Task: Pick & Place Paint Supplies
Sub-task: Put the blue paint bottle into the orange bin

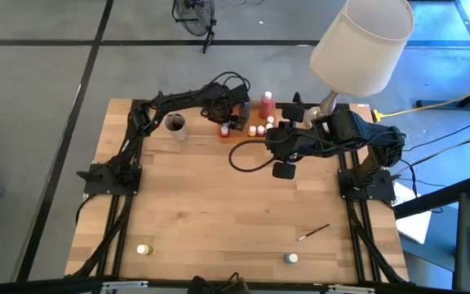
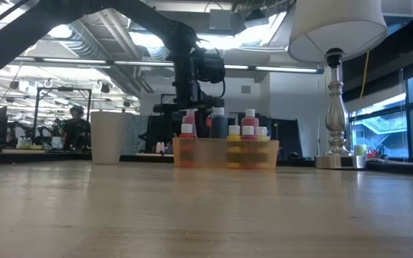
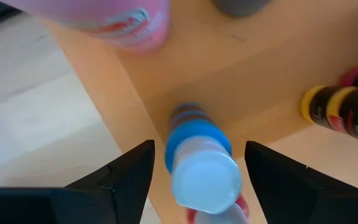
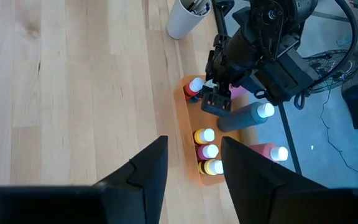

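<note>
My left gripper (image 3: 194,180) stands over the near-left end of the orange tray (image 4: 188,109) at the far edge of the counter (image 1: 219,204). Its fingers (image 3: 126,174) are spread wide, one on each side of a small pot with a white cap and blue band (image 3: 201,171), with clear gaps on both sides. The pot stands upright inside the tray and is not gripped.

My right gripper (image 4: 194,165) hovers above the counter, just short of the tray, half open and empty.

Handling notes:
- The small pots (image 4: 205,151) appear to be rigid plastic, light, with smooth round caps. Grip the cap or neck squarely; a glancing grip is likely to slip or tip the pot.
- The tall bottles, grey (image 4: 244,116) and pink (image 4: 267,151), are top-heavy. Take hold low on the neck, below the white cap.
- The brush (image 1: 313,232) lies flat on the counter near my right side, thin and light. Pinch across the shaft at mid-length.
- Two further pots remain loose at the near edge: one yellow-lidded (image 1: 144,249), one white-lidded (image 1: 291,258).

Visibility limits:
- In the left wrist view the pot's base and its label are blurred.
- A red item just below the pot is cut off; I cannot identify it.
- The beige cup (image 1: 175,126) holds dark contents I cannot make out.
</note>
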